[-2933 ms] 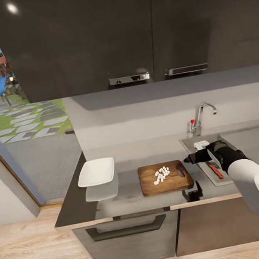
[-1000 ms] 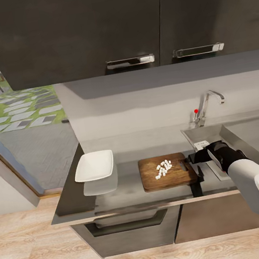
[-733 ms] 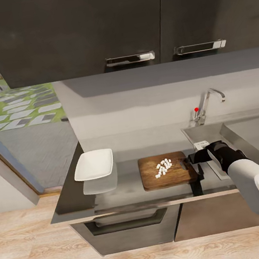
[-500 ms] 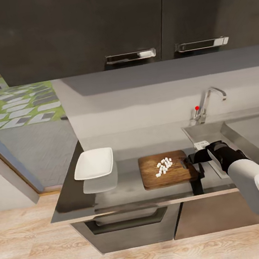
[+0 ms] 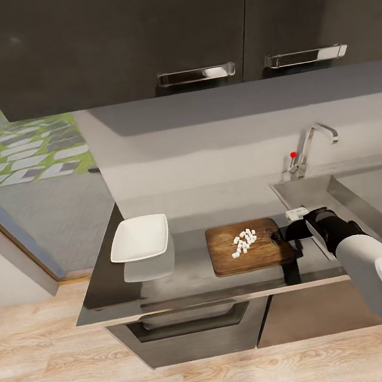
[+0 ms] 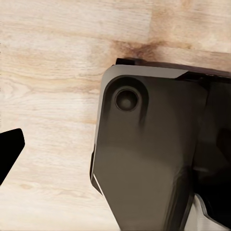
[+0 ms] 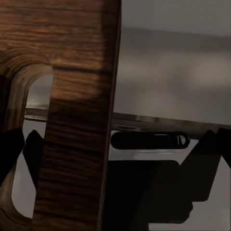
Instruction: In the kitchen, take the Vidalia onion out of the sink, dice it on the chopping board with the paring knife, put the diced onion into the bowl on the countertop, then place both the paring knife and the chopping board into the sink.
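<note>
The chopping board [image 5: 227,259] lies on the countertop [image 5: 193,277] with the Vidalia onion [image 5: 242,243] on it as a small heap of white cubes. My right gripper [image 5: 278,237] is at the board's right end, by the handle hole. In the right wrist view the board's end strip [image 7: 77,144] runs between the open gripper's [image 7: 113,149] fingers [image 7: 12,149], one of them seen through the hole. The white bowl [image 5: 140,237] stands left of the board. The sink [image 5: 364,187] is at the right, partly covered by my right arm. The paring knife is hidden.
A chrome tap [image 5: 308,145] with a red dot rises behind the sink. Dark wall cabinets [image 5: 127,34] hang above the counter. A glass door opens to a garden at the left. In the left wrist view, one fingertip [image 6: 9,150] sits far out over the wood floor [image 6: 48,72].
The camera has shifted, so the whole scene sits differently. The board's right end now reaches past my right gripper's tips. The red knife seen in the sink 2.9 s ago is now hidden behind my arm.
</note>
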